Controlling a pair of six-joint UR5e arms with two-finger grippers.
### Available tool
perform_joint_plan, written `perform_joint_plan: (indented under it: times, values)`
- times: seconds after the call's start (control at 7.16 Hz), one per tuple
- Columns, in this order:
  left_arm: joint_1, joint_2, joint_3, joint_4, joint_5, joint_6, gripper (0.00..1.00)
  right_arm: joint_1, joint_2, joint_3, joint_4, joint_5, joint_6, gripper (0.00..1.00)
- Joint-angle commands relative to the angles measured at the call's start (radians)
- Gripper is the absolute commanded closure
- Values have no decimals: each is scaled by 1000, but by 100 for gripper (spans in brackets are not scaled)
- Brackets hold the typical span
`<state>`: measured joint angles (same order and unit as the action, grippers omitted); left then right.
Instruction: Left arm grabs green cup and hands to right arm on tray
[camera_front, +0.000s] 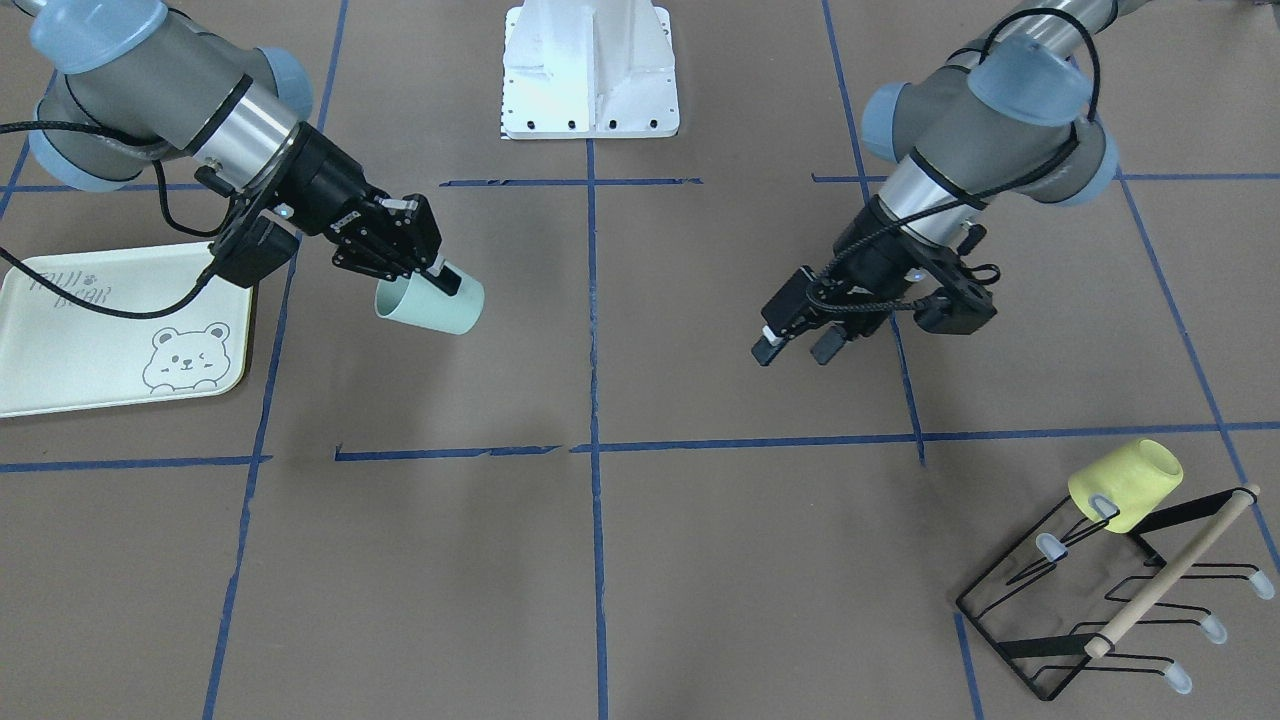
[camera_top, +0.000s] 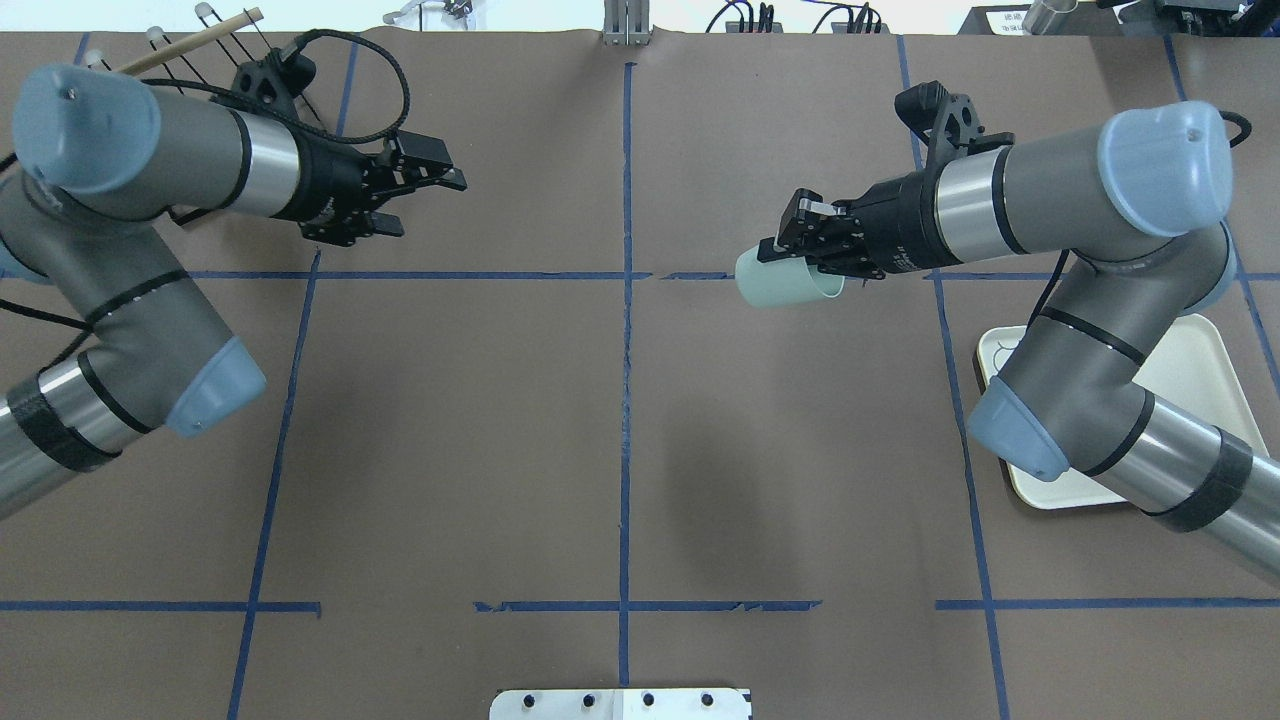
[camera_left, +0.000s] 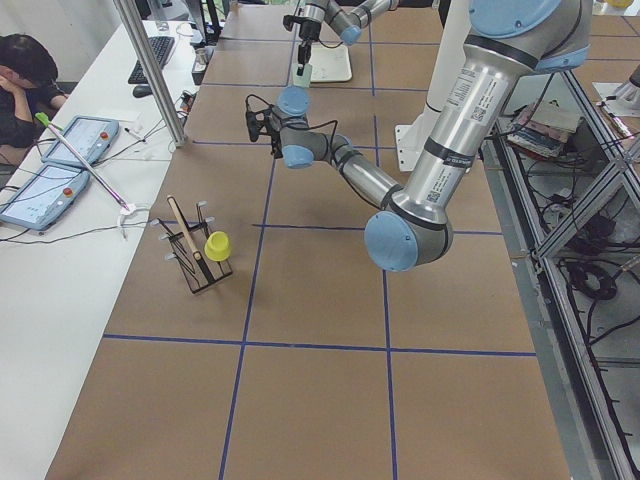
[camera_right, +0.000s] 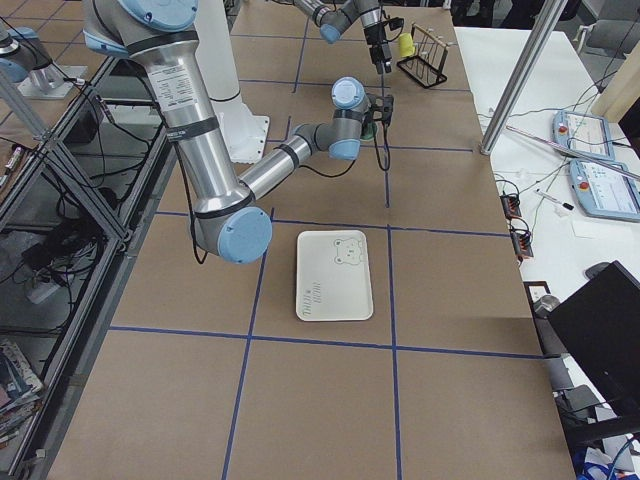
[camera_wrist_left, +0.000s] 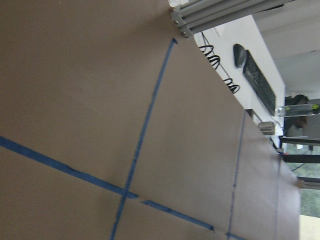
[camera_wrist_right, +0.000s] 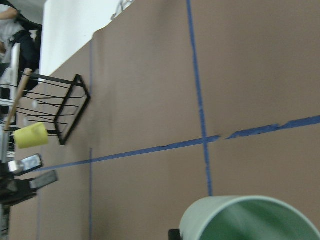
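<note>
My right gripper is shut on the wall of the pale mint-green cup and holds it tilted on its side above the table, left of the tray. In the front view the same gripper holds the cup to the right of the tray, apart from it. The cup's rim fills the bottom of the right wrist view. My left gripper is open and empty, far across the table; it also shows in the front view.
A pale yellow cup hangs on a black wire rack with a wooden rod, on the left arm's side. The white robot base stands at the table's edge. Blue tape lines cross the brown table.
</note>
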<state>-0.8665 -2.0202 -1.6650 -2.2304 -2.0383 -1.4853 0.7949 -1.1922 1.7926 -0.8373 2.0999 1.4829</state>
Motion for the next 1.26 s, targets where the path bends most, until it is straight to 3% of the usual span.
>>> perform_joint_plan:
  times: [0.0,0.14,0.28,0.42,0.7,0.84,1.12]
  values:
    - [-95,35,-95,420,-51,452,0,50,-13,116,-492,0,-367,100]
    - [-135,63,-183,666,-49,679,0,75,-52,184,-676,-21,-564,100]
    - [-185,84,-241,875,-46,934,0,114,-128,215,-713,-23,-710,100]
    - [-263,162,-264,921,-54,1129,0,157,-212,238,-707,-20,-836,100]
    - [-400,367,-268,821,-167,1264,0,231,-359,249,-609,-9,-961,100]
    - [-472,503,-251,673,-215,1337,0,248,-429,246,-512,-2,-960,100]
    - [-604,647,-231,646,-308,1518,0,268,-492,252,-477,-1,-960,100]
